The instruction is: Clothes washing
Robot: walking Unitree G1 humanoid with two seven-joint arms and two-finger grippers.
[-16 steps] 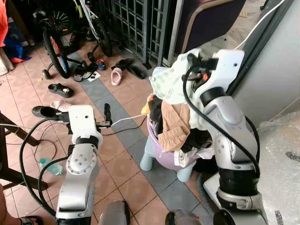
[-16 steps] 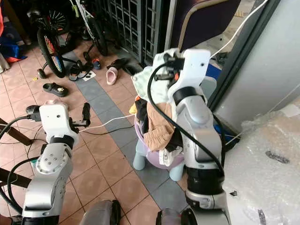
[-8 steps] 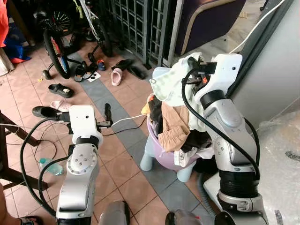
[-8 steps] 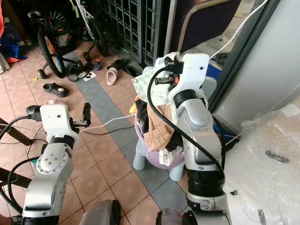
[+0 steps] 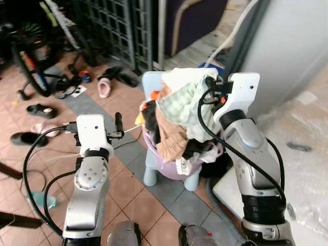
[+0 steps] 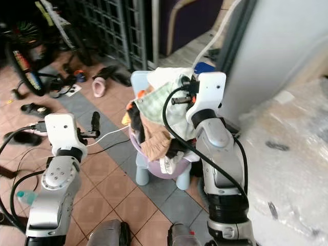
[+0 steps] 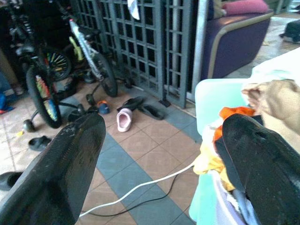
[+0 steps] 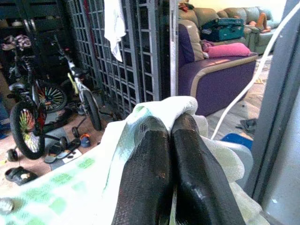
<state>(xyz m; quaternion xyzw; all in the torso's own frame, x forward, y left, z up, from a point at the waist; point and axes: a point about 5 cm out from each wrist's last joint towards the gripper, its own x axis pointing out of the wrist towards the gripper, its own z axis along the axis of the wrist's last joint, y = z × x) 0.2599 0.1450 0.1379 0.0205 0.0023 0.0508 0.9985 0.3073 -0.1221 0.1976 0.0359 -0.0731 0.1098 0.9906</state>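
My right gripper (image 8: 169,125) is shut on a pale green checked cloth (image 5: 179,102) and holds it just above the laundry pile. The pile, with a tan garment (image 5: 171,141) on top, fills a purple tub (image 5: 171,171). That tub rests on a light blue stool (image 5: 149,177). In the head views the cloth hangs from the right fingers, which show dark against it. To the left of the tub, my left gripper (image 7: 161,124) is held out open with nothing between its fingers (image 5: 119,123).
A tall white panel (image 5: 292,46) rises at the right, with a bubble-wrapped surface (image 5: 307,154) below it. Bicycles (image 5: 31,61), scattered sandals (image 5: 105,87) and a metal gate (image 5: 123,25) lie to the far left. A white cable (image 7: 140,187) crosses the tiled floor. A purple sofa (image 8: 220,79) stands behind.
The whole view has swung to the right, bringing in more of the white panel and bubble wrap. The right gripper still holds the cloth, now a little lower over the pile. The left arm has turned with the view.
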